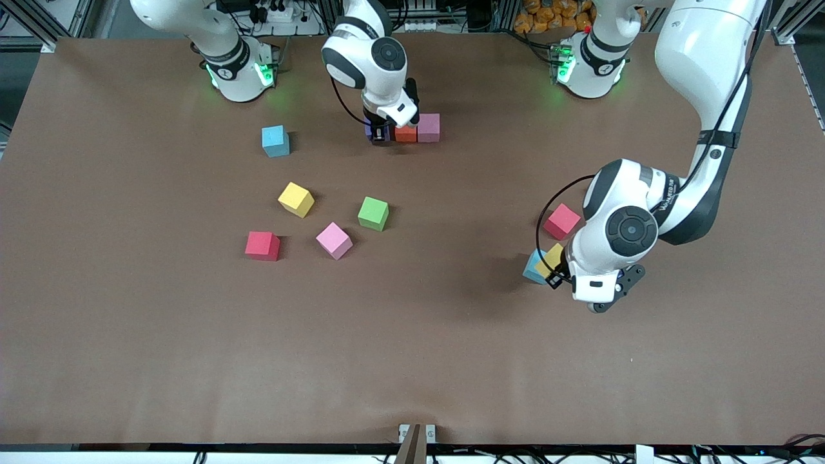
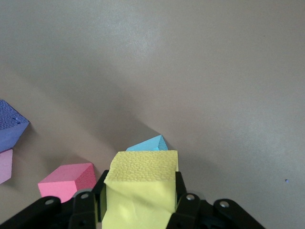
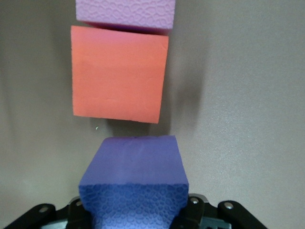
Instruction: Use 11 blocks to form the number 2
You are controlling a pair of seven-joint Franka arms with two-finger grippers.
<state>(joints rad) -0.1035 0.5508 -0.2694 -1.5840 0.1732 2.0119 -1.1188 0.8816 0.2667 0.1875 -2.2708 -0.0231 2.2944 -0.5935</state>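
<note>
Beside the orange block (image 1: 405,134), toward the right arm's end of the bench (image 1: 129,322), the right tool (image 1: 379,134) clenches a purple block (image 3: 135,183); a mauve block (image 1: 428,127) touches the orange one toward the left arm's end. Nearer the front camera than the orange block lie blue (image 1: 275,140), yellow (image 1: 296,199), green (image 1: 373,213), pink (image 1: 334,240) and red (image 1: 262,245) blocks, apart. Toward the left arm's end, the left tool (image 1: 555,278) grips a yellow block (image 2: 143,188) above a second blue block (image 2: 148,144), near another red block (image 1: 561,221)
</note>
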